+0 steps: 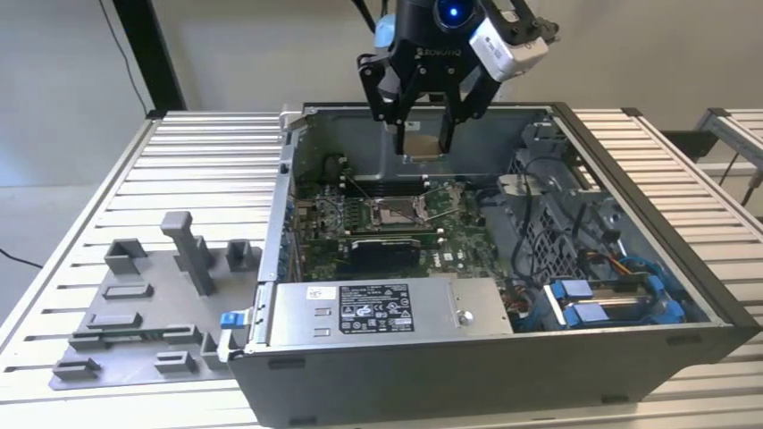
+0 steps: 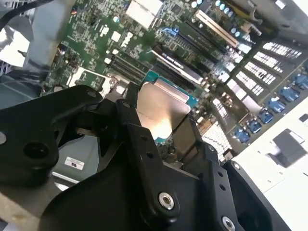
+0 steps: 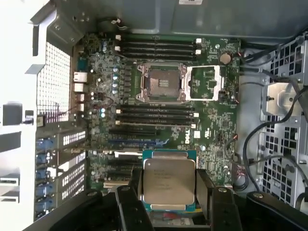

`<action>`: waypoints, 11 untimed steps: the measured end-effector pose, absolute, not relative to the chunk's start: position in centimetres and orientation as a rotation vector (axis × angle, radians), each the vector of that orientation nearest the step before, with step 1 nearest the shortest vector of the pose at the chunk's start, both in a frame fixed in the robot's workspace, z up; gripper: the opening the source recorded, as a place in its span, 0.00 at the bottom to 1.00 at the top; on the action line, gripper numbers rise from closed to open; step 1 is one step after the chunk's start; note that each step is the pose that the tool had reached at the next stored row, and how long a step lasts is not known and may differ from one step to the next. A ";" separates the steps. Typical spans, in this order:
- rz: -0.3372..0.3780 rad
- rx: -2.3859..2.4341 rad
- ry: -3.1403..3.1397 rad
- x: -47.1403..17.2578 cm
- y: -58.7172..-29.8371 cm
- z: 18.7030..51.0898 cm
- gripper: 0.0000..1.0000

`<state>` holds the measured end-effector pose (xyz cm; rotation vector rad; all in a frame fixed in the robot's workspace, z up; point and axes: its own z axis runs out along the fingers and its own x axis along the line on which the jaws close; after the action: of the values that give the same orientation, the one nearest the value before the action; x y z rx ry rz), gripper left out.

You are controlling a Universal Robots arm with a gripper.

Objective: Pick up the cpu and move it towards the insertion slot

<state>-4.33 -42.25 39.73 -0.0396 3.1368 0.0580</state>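
Up above the open computer case, the pincer is clenched on the cpu, its two black fingers pressing opposite edges of the chip so that it hangs clear of the board below. In the first wrist view the cpu shows its silvery metal top with a teal-green rim peeking out around it, held flat between the fingers (the second wrist view gives the same chip from a slant, with light glaring off the lid). Beneath it lies the green motherboard – rows of long black slots, small capacitors, a round coin battery – and the insertion slot sits well apart from the held chip, farther up the board, between two banks of narrow black slots. Its shiny frame stands swung open beside the dark square centre, and in the exterior view the insertion slot lies below and in front of the pincer, not directly under it. Toward the exterior view's right, the case holds a bundle of cables and blue drive brackets; a silver power supply with a label sits along the near edge. The case rests on a ribbed metal bench, and on the exterior view's left a grey tray carries several grey plastic blocks and an upright post.
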 end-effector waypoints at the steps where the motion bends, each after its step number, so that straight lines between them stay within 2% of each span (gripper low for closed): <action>1: 0.058 -0.039 3.137 -4.3 -41.8 39.6 0.00; 11: 0.058 -0.040 3.138 -4.4 -37.9 38.6 0.00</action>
<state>-4.41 -37.94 38.63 -0.0396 3.1380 0.0579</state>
